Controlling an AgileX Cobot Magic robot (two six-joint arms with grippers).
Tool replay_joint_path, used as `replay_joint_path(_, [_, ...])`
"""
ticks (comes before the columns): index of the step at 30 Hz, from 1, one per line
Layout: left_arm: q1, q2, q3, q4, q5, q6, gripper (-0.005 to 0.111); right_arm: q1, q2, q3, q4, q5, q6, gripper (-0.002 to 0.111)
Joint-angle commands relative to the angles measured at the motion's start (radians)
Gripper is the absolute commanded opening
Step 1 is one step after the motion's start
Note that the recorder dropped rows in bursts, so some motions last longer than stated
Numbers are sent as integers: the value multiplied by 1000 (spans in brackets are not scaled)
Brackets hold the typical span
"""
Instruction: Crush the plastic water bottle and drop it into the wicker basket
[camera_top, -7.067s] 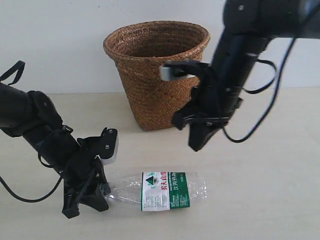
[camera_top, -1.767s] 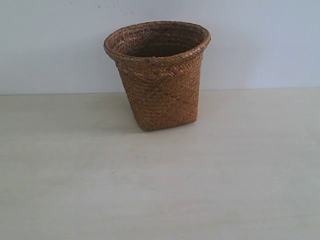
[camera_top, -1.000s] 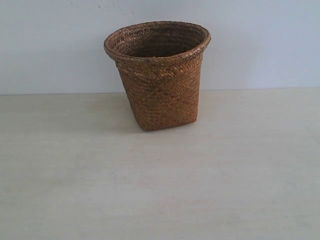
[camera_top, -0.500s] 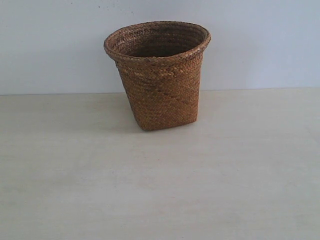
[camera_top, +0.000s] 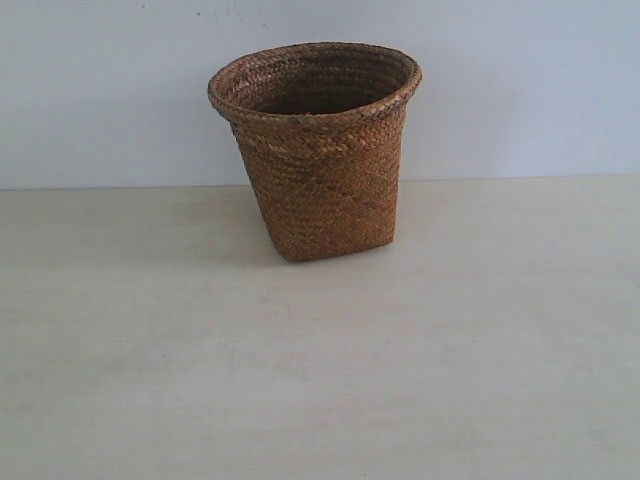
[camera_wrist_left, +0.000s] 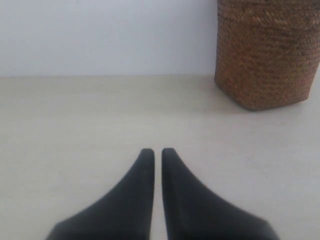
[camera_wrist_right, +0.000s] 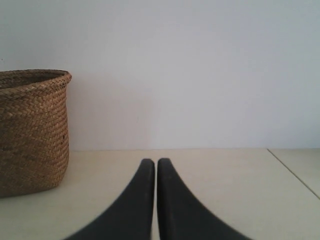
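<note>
The wicker basket (camera_top: 318, 150) stands upright at the back middle of the table, brown and woven, with a wide flared rim. Its lower body shows in the left wrist view (camera_wrist_left: 267, 55), and its side in the right wrist view (camera_wrist_right: 31, 130). The plastic water bottle is nowhere in view. Neither arm appears in the exterior view. My left gripper (camera_wrist_left: 157, 151) is shut with nothing between its black fingers, high over bare table, well short of the basket. My right gripper (camera_wrist_right: 155, 161) is shut and empty too, off to the basket's side.
The pale tabletop (camera_top: 320, 380) runs back to a plain white wall (camera_top: 100, 90). A seam or table edge (camera_wrist_right: 295, 172) shows on the far side of the right gripper from the basket.
Over the last two seconds nothing has moved in the exterior view. Seven seconds ago both arms stood over the table and the bottle lay in front of the basket; arms and bottle are now gone from the exterior view.
</note>
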Motion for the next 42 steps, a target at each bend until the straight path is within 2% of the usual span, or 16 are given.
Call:
replay_joint_path(1, [3,-3,3,1,-3,-8,4,-1,-5,4,-48,59,71,0])
replay_joint_path(12, [3,-3,3,1,-3,-8,4,-1,-5,96,-48,84,71,0])
replay_joint_path(25, [3,-3,3,1,-3,-8,4,-1,-5,96,-85,200,71,0])
replay_joint_path(42, [3,-3,3,1,-3,-8,4,-1,-5,96,-85,202,71,0])
